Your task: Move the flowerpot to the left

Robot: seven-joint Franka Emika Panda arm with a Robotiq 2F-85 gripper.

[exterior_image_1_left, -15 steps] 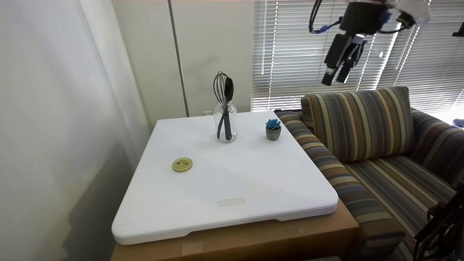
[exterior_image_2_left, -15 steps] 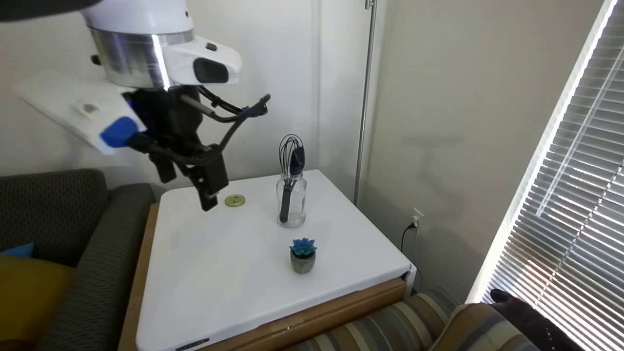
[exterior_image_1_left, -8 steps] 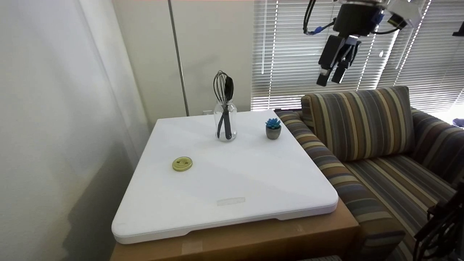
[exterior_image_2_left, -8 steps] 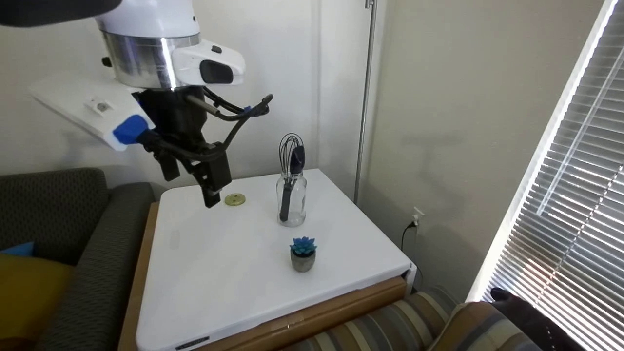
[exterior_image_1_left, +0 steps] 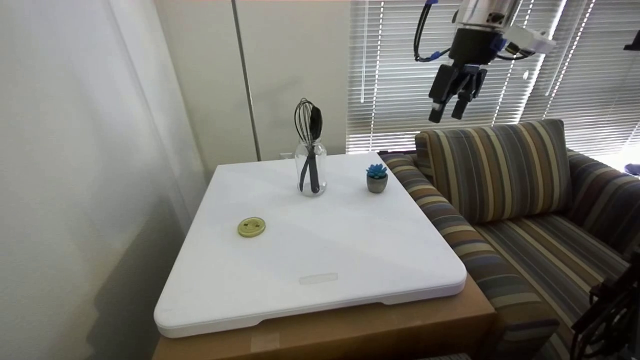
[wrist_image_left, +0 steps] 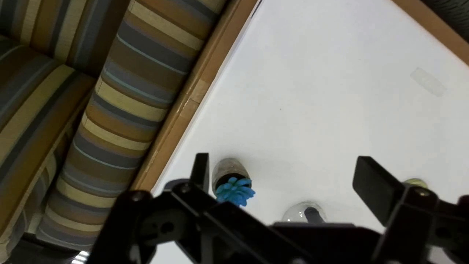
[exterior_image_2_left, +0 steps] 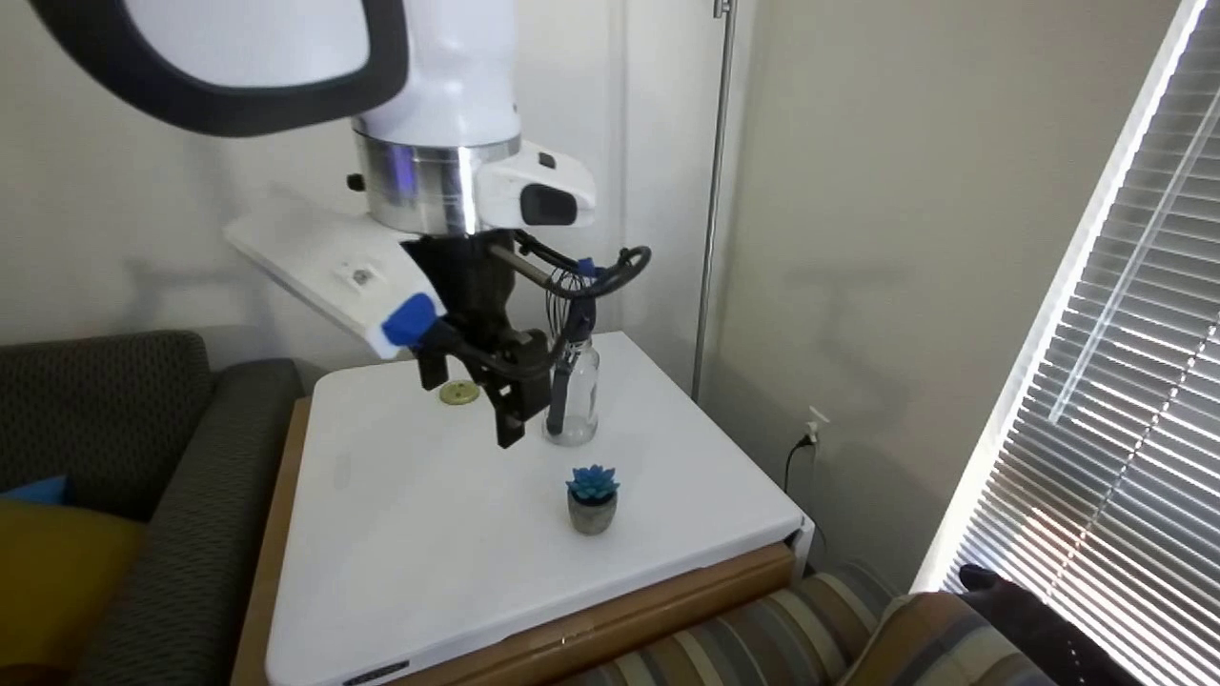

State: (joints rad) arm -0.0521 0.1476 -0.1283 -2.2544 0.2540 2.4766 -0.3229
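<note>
Wrist view: flowerpot [wrist_image_left: 234,188] well blw jaws

On the table [exterior_image_1_left: 345,240], the flowerpot [exterior_image_1_left: 377,183] stands right of the jar [exterior_image_1_left: 321,172] in an exterior view.

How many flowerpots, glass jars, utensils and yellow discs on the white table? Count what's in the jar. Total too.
Flowerpot: 1
Glass jar: 1
Utensils, both in the jar: 2 (whisk, dark spoon or spatula)
Yellow disc: 1
Total: 5

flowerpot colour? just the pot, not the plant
The pot is grey, with a slight brownish tint; shows best in an exterior view.
</note>
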